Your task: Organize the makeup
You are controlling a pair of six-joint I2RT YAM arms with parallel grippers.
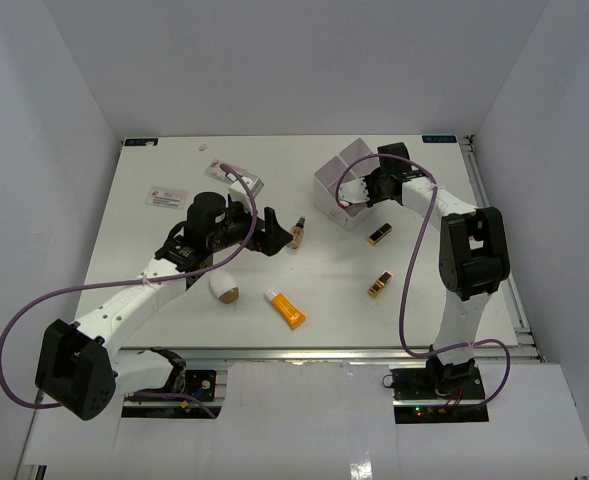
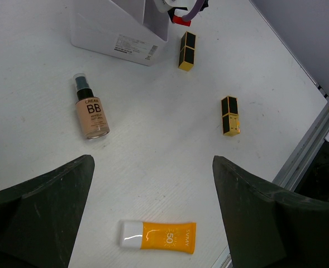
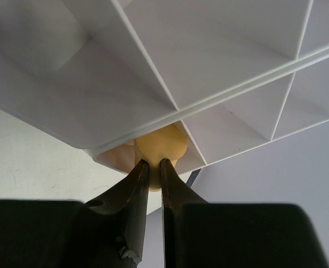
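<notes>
My right gripper is shut on a tan sponge, pinching it at the mouth of one corner compartment of the white box. In the top view this gripper hangs over the box. My left gripper is open above the table, beside the beige dark-capped bottle. In the left wrist view the bottle lies ahead on the left and the orange tube lies between my fingers. Two black-and-gold lipsticks lie to the right. A white sponge rests near the left arm.
A printed card and a small clear packet lie at the back left. A metal rail runs along the table's right edge. Purple cables loop from both arms.
</notes>
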